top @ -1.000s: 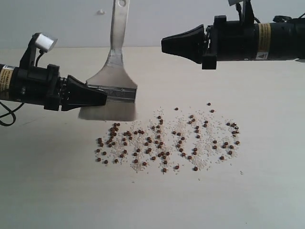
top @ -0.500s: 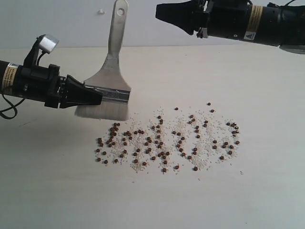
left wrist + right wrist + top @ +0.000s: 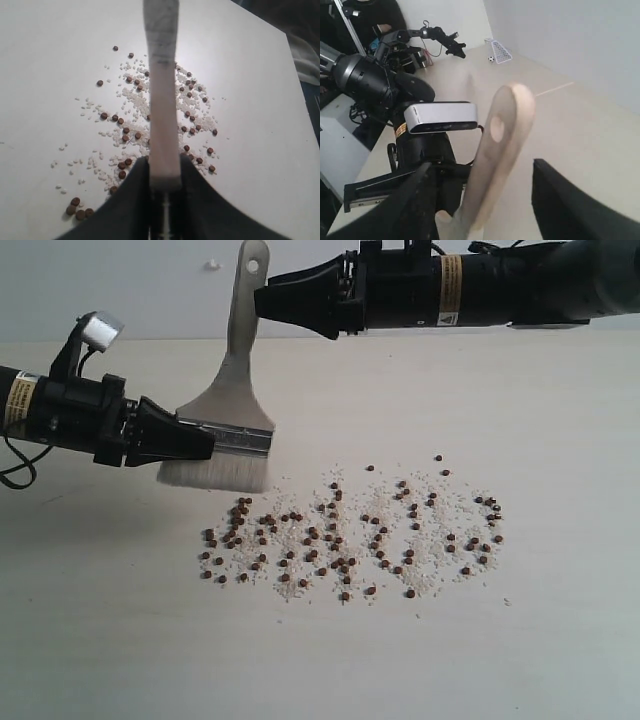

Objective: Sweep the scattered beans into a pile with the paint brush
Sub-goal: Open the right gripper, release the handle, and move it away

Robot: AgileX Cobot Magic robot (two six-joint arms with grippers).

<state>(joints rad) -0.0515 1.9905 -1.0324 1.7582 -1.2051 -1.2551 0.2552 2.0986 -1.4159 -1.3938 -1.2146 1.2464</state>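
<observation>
Left fingers (image 3: 195, 443): clenched on the paint brush (image 3: 236, 375) at its silver ferrule, reaching in from the left of the exterior view; in the left wrist view the two dark fingers (image 3: 131, 200) press the thin edge of the paint brush (image 3: 163, 100) from either side

Right fingers (image 3: 295, 298): released and spread wide; high over the surface (image 3: 560, 440), tips level with the upper handle and just beside it in the exterior view; in the right wrist view one finger (image 3: 415, 205) stands on each side of the paint brush (image 3: 502, 145), with a gap to the wood on both sides

Paint brush: upright with a slight tilt; pale handle with its hole at the top, off-white bristles (image 3: 215, 475) pointing down; bristle tips in the air, clear of the surface; it stands near the left end of the scatter, on the far side of it

Beans (image 3: 340, 562): dark reddish-brown pellets scattered in a wide band across the middle of the surface, not piled; the nearest ones appear just beside the lower right corner of the bristles, apart from them; in the left wrist view the beans (image 3: 126, 130) lie on both sides of the brush's edge

Whitish grit (image 3: 440, 530): fine pale grains mixed among the beans over the same band; also seen in the left wrist view (image 3: 132, 102)

Surface: pale and plain; it carries the beans and the grit

Camera on left arm (image 3: 97, 328): small white-fronted box on a bracket above the wrist; in the right wrist view it (image 3: 440, 116) sits beyond the handle
</observation>
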